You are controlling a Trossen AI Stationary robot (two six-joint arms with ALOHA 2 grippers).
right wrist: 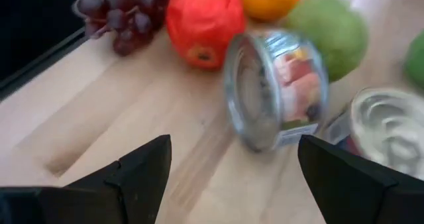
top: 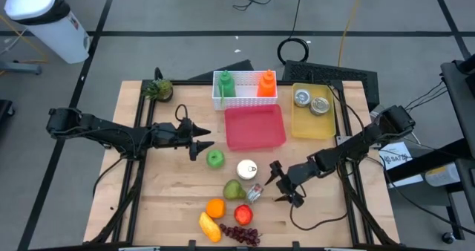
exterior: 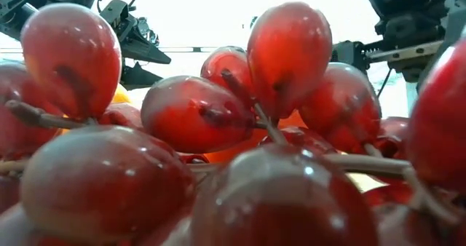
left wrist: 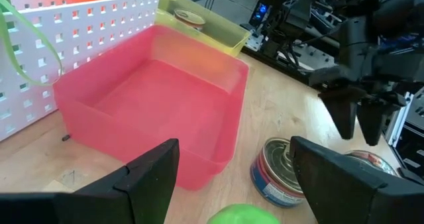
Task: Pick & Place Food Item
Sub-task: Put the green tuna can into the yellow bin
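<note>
Left gripper (top: 204,148): extended well above the table, fingers apart and empty, just beside the green apple (top: 215,159), aimed toward the red tray (top: 254,127). Right gripper (top: 283,186): angled in from the right edge, fingers spread and empty, pointed at the tipped can (right wrist: 278,88) lying on its side near the pear (top: 234,189).
</note>
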